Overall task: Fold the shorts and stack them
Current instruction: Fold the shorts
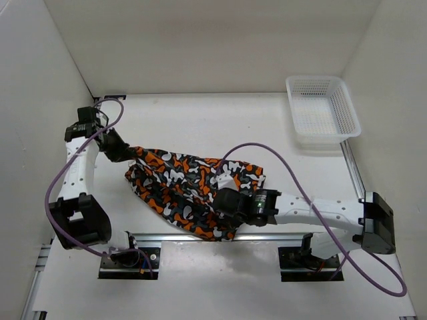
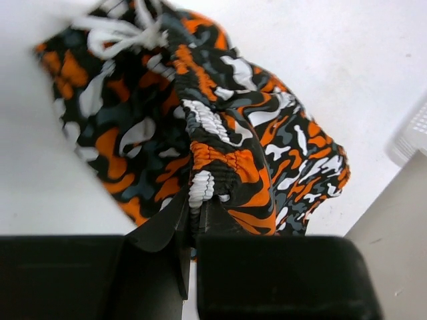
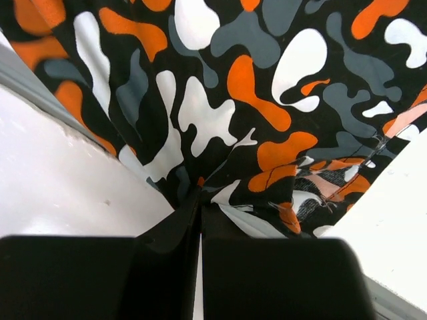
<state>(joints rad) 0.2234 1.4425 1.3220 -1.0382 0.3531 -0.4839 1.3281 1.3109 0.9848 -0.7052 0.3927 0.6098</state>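
On table (image 1: 200, 120), shorts (image 1: 180, 190) span left claw (image 2: 195, 212) to right claw (image 3: 200, 203), seemingly gripped.

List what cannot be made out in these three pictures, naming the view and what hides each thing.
1. Top external: the fingers of the left gripper, buried in the shorts.
2. Top external: the near right part of the shorts, covered by the right gripper and its wrist.
3. Right wrist: the outline of the shorts, cut off by the frame edges.
4. Left wrist: the basket, blurred and cut off at the right edge.
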